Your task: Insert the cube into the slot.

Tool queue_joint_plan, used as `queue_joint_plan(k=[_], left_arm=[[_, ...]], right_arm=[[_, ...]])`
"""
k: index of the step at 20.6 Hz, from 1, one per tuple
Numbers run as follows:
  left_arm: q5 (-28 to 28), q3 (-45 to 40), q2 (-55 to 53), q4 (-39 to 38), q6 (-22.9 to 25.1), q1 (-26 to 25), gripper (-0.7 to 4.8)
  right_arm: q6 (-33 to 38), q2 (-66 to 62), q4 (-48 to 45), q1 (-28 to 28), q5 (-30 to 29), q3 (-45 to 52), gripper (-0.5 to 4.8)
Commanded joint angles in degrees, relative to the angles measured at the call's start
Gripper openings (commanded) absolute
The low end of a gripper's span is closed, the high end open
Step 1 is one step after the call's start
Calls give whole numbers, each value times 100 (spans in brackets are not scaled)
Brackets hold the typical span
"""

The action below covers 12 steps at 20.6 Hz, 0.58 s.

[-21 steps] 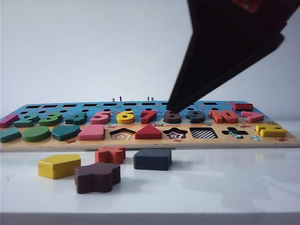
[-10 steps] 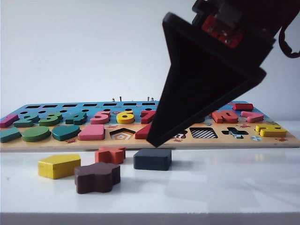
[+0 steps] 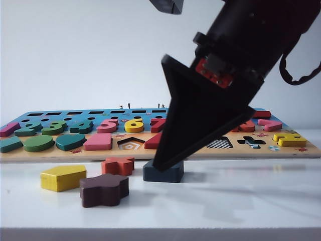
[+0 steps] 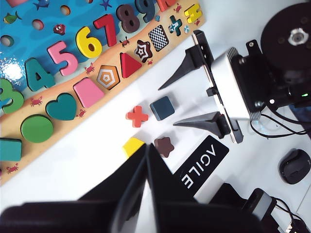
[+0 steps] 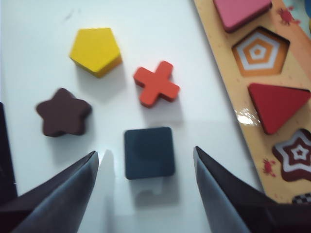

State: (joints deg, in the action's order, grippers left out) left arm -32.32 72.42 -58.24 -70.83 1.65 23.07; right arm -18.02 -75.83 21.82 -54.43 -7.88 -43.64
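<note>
The cube (image 5: 148, 152), a flat dark navy square block, lies on the white table in front of the puzzle board (image 3: 50, 154). My right gripper (image 5: 145, 151) is open and hangs just above it, one finger on each side, apart from it. In the exterior view the near finger (image 3: 170, 130) covers part of the cube (image 3: 173, 174) and of the slot (image 3: 219, 143), the checkerboard recess. From the left wrist view I see the cube (image 4: 162, 108), the slot (image 4: 158, 38) and the right gripper (image 4: 167, 107) over the cube. My left gripper (image 4: 146, 145) is shut and empty, high above the table.
A yellow pentagon block (image 3: 62, 177), a dark brown star-like block (image 3: 104, 190) and an orange-red cross block (image 3: 118, 165) lie left of the cube. On the board, the pentagon, star and cross recesses stand empty. A computer mouse (image 4: 294, 166) sits beyond the table.
My right gripper has come down and a little left to the cube. The blocks have not moved.
</note>
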Motion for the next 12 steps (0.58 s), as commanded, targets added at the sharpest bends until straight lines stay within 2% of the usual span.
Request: queue_joint_plan(k=[1,3,5,12], left_arm=[[-22,31,2,66,44,2,17],[-22,31,2,63,44,2,17],[-24,31,2,63,44,2,17],[-22,31,2,63,44,2,17]], right_arm=[[-24,-24,-103,129,-2,-31,334],[-24,-28,-101,129,-74,-31,313],[-24,-31,-122,127,-396,-31,312],[-24,-63,-164,127,-411,-28,312]])
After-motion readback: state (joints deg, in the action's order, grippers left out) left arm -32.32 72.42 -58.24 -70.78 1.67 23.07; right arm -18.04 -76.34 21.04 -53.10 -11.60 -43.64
